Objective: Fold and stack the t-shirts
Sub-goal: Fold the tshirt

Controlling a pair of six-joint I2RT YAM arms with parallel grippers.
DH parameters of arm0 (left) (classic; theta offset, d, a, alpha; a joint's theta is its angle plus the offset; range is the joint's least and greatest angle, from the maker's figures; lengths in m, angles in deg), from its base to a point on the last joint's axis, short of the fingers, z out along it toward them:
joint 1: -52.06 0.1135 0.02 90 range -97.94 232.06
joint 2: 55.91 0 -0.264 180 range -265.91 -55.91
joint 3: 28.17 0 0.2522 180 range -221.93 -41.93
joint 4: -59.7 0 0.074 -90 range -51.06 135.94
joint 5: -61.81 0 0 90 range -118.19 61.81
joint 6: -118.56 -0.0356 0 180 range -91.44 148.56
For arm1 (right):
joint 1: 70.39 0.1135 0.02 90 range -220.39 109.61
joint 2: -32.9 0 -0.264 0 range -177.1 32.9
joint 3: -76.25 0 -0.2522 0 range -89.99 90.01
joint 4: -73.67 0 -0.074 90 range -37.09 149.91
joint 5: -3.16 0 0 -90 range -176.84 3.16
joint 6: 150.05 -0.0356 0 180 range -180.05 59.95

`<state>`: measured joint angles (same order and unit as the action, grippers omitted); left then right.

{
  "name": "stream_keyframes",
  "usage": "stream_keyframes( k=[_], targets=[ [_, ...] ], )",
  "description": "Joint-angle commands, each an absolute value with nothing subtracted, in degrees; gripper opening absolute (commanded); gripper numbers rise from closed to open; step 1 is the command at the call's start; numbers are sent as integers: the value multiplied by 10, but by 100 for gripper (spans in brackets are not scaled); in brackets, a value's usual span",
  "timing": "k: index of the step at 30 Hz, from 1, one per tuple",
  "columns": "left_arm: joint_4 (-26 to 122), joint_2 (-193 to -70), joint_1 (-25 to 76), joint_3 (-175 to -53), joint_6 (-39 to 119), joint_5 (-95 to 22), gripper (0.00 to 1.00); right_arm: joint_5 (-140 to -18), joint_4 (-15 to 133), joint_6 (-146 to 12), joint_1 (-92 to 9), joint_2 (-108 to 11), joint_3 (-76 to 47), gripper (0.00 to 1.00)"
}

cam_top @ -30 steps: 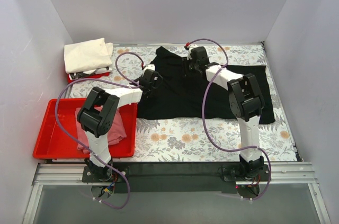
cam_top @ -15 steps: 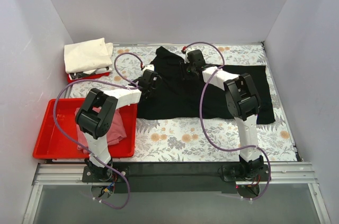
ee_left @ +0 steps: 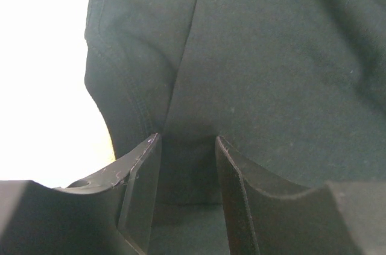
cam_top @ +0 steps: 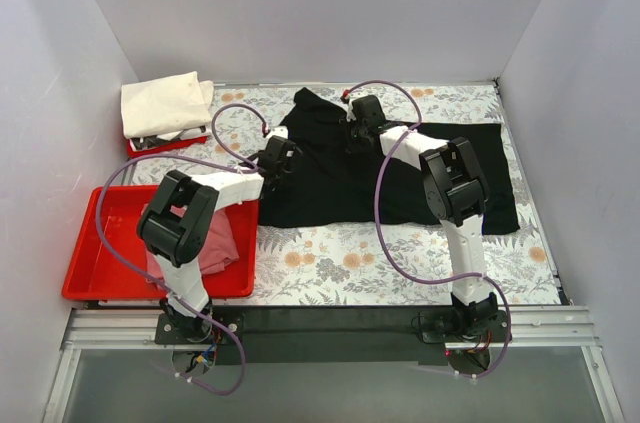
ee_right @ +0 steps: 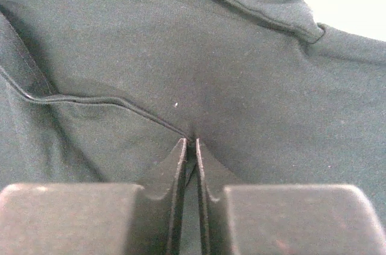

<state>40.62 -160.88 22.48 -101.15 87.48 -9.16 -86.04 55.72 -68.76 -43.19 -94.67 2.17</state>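
Observation:
The black t-shirt (cam_top: 400,178) lies spread on the floral table. My left gripper (cam_top: 272,157) is at its left sleeve edge. Its jaws stand a narrow way apart, with black cloth (ee_left: 271,56) and a hemmed fold lying in the gap between the fingers (ee_left: 145,170). My right gripper (cam_top: 362,123) is over the shirt's upper middle and is shut on a pinch of black cloth (ee_right: 181,56) beside a seam. The cream-white t-shirt (cam_top: 163,105) lies folded at the back left. The dusty pink t-shirt (cam_top: 212,240) lies crumpled in a red tray.
The red tray (cam_top: 105,263) holding the pink shirt sits at the near left. A second red tray (cam_top: 160,146) shows under the cream shirt. White walls close in the back and both sides. Purple cables loop over both arms.
Both grippers have shifted a little toward me over the black shirt. The shirt's outline looks about the same.

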Motion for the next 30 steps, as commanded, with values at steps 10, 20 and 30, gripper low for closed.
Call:
stream_keyframes(
  k=[10,20,30],
  targets=[
    [401,-1557,223,-967,889,-71,39,-916,552,-661,-428,-926,44,1],
    [399,-1546,222,-934,903,-67,39,-990,519,-652,-428,-924,50,1],
    [404,-1535,223,-921,911,-71,39,-999,517,-648,-429,-917,61,22]
  ],
)
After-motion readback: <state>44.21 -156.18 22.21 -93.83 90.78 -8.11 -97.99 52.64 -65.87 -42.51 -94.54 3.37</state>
